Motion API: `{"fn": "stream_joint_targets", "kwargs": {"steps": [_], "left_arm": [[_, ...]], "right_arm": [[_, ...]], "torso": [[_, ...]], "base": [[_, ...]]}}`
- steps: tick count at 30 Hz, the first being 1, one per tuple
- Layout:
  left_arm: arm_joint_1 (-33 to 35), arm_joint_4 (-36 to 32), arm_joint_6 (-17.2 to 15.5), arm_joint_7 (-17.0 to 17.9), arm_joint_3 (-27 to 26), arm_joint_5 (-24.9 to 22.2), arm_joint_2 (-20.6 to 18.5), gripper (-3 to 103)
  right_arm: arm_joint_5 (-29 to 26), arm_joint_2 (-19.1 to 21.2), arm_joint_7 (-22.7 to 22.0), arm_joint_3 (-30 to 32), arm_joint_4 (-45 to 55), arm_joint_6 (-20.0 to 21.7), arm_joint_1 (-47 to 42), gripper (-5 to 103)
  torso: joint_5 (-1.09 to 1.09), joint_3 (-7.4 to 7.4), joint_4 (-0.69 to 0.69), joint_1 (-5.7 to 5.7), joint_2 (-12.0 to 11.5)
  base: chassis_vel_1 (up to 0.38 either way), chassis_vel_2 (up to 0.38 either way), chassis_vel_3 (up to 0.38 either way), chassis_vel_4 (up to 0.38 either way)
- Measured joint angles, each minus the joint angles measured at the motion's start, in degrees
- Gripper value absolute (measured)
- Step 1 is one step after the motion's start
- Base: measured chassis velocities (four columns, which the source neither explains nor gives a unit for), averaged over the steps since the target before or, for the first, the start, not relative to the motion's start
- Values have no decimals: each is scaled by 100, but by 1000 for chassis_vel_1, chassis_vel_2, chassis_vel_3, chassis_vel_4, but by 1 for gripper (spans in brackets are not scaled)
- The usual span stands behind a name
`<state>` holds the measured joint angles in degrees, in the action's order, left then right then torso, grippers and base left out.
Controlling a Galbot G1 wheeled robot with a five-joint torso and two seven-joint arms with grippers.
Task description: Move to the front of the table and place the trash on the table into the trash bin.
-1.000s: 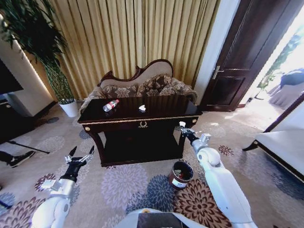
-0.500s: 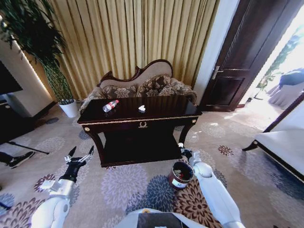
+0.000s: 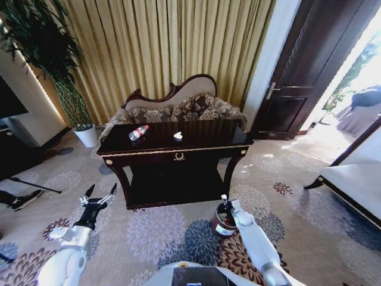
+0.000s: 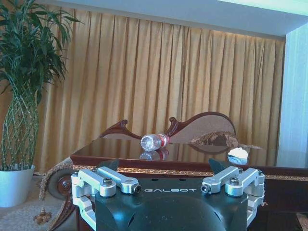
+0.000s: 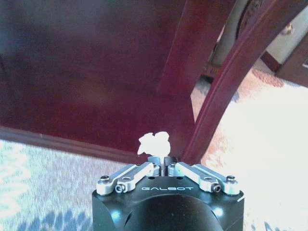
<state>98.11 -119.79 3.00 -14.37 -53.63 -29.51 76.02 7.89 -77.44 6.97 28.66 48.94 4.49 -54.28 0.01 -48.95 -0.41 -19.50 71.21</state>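
Observation:
The dark glossy table (image 3: 178, 154) stands ahead in the head view. On its top lie a clear bottle with a red label (image 3: 139, 132) and a white scrap (image 3: 178, 136). The dark brown trash bin (image 3: 224, 229) sits on the carpet by the table's right front leg. My right gripper (image 3: 224, 200) hangs just over the bin's far rim. The right wrist view shows that gripper (image 5: 160, 161) shut on a white crumpled scrap (image 5: 154, 143). My left gripper (image 3: 98, 196) is open, a little above table-top height, off the table's left front. From its wrist, the bottle (image 4: 155, 142) and scrap (image 4: 238, 153) lie on the table (image 4: 192, 171).
A carved sofa (image 3: 178, 107) sits behind the table before gold curtains. A white plant pot (image 3: 87, 136) stands at the left and a dark door (image 3: 297, 89) at the right. A pale bench (image 3: 351, 185) lies at the right edge. Patterned carpet spreads in front.
My right arm has come down and back from beside the table's right front leg to just over the trash bin. The left arm has stayed put.

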Motion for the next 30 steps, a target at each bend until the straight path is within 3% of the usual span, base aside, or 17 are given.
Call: {"fn": "stream_joint_targets", "kwargs": {"steps": [2, 7, 15, 16, 23, 26, 30], "left_arm": [[11, 2, 9, -6, -1, -1, 0, 100], [27, 2, 17, -15, -3, -2, -4, 100], [30, -37, 19, -30, -3, -5, -21, 100], [30, -37, 19, -30, -3, -5, -21, 100], [70, -54, 47, -71, -25, -6, -12, 100], [80, -54, 67, -81, -34, -7, -6, 100], [85, -65, 75, -87, -40, -7, -2, 100]], "right_arm": [[60, -42, -72, 16, -189, -68, 29, 14], [86, -62, -153, 21, -348, -135, 34, 24], [56, -66, -333, 33, -356, -257, 45, 57], [56, -66, -333, 33, -356, -257, 45, 57], [31, -78, -369, 39, -270, -297, 11, 89], [23, -83, -372, 41, -236, -300, -9, 98], [14, -87, -372, 41, -193, -301, -28, 100]], "torso": [[-1, 0, 2, 0, 0], [0, 0, 0, 0, 0], [0, 0, 1, 0, 0], [0, 0, 1, 0, 0], [0, 0, 1, 0, 0], [0, 0, 1, 0, 0], [0, 0, 1, 0, 0]], "base": [[0, 0, 0, 0], [0, 0, 0, 0], [0, 0, 0, 0], [0, 0, 0, 0], [0, 0, 0, 0], [0, 0, 0, 0], [0, 0, 0, 0]]}}
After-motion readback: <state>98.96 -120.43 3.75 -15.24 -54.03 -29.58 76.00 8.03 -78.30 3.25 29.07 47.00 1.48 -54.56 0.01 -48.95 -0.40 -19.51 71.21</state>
